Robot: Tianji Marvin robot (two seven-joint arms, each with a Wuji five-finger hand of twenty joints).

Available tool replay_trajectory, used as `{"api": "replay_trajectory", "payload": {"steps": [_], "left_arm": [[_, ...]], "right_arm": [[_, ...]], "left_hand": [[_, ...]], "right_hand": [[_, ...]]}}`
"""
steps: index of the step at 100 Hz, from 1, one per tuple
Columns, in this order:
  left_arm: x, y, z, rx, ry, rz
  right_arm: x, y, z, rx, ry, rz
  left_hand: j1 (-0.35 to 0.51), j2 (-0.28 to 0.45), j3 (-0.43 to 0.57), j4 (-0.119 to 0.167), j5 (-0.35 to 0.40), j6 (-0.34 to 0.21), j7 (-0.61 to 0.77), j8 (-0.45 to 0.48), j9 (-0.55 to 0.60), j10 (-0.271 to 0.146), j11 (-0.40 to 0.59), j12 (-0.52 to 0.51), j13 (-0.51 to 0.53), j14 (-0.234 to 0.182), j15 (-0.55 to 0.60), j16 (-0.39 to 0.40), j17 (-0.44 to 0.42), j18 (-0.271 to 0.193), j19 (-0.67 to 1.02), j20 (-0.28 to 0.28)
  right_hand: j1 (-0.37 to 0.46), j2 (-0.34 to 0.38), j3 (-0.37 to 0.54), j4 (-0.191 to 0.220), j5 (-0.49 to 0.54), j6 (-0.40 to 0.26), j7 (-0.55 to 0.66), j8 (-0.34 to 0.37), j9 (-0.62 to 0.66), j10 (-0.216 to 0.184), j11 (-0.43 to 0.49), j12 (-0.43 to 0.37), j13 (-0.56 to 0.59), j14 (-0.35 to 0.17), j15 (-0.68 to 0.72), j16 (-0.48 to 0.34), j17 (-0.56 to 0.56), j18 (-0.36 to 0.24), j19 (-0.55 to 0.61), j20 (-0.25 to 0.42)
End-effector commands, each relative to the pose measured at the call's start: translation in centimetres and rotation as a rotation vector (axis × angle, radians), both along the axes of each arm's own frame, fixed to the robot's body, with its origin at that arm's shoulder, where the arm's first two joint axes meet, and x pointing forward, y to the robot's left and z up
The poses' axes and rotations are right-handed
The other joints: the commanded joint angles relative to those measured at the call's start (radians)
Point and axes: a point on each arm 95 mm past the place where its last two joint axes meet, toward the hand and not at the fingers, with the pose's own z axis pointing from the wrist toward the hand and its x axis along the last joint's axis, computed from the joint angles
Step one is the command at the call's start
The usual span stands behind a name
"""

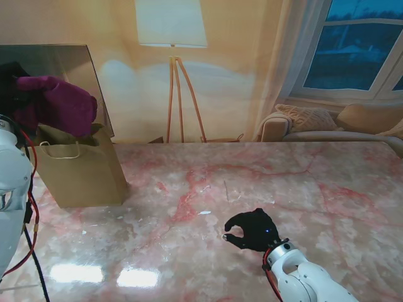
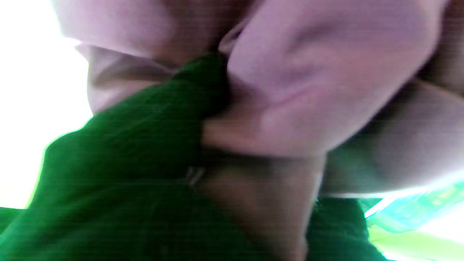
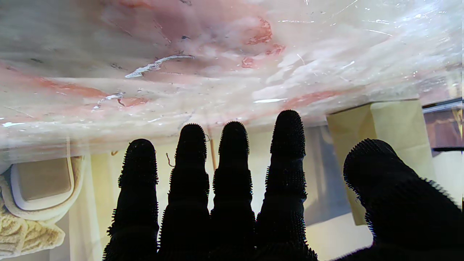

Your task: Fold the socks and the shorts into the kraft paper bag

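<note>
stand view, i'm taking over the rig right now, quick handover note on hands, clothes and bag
Left hand: shut on the purple garment, held over the mouth of the kraft paper bag at the table's far left.
Right hand: empty, fingers apart, over the bare marble table.
Done: no clothes are left on the table.
Left: lower the garment fully into the bag and release. Bag contents not visible.

- Table point(image 1: 252, 182): pink-veined marble top, glossy, with two bright light reflections near its left front edge.
- Floor lamp point(image 1: 171, 25): white shade on wooden tripod legs, against the beige wall.
- Window point(image 1: 359, 47): white-framed, dark blue outside, far right.
- Sofa point(image 1: 327, 129): beige, beneath the window, carrying a knitted cushion point(image 1: 308, 117).
</note>
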Motion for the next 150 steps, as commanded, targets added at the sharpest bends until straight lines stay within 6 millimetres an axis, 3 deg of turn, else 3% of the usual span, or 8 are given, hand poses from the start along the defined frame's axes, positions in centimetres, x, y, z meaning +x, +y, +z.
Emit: {"api": "replay_trajectory", "payload": {"steps": [1, 81, 150], "left_arm": [[0.2, 0.6, 0.5, 0.017, -0.01, 0.017], [4.1, 1.1, -3.3, 0.118, 0.111, 0.033], [3.2, 1.5, -6.4, 0.424, 0.433, -0.007]], "right_arm": [[-0.2, 0.4, -0.2, 0.003, 0.007, 0.003], [0.1, 0.2, -0.4, -0.002, 0.039, -0.01], [-0.3, 1.0, -0.3, 0.002, 0.056, 0.003]], "left_hand": [[0.089, 0.022, 0.093, 0.037, 0.025, -0.041, 0.046, 0.016, 0.038, -0.138, 0.032, 0.043, 0.027, -0.031, 0.012, 0.007, 0.0, -0.017, 0.008, 0.026], [0.075, 0.008, 0.112, 0.034, 0.031, -0.052, 0.04, 0.023, 0.044, -0.129, 0.025, 0.031, 0.04, -0.033, 0.005, -0.015, 0.014, -0.013, 0.012, 0.043], [0.087, 0.009, 0.119, 0.036, 0.03, -0.025, 0.039, 0.03, 0.043, -0.122, 0.035, 0.044, 0.025, -0.018, 0.068, 0.051, -0.018, 0.03, 0.022, 0.076]], "right_hand": [[0.008, 0.02, 0.004, 0.054, 0.002, 0.013, -0.019, 0.002, -0.029, 0.015, 0.009, 0.009, -0.027, -0.001, -0.022, -0.011, -0.025, 0.011, 0.019, -0.027], [0.009, 0.018, 0.004, 0.053, 0.0, 0.007, -0.019, 0.003, -0.035, 0.017, 0.008, 0.009, -0.027, 0.002, -0.019, -0.009, -0.025, 0.013, 0.022, -0.025], [0.008, 0.021, 0.001, 0.053, -0.001, 0.006, -0.02, 0.003, -0.037, 0.018, 0.007, 0.009, -0.028, 0.003, -0.019, -0.007, -0.027, 0.013, 0.022, -0.023]]}}
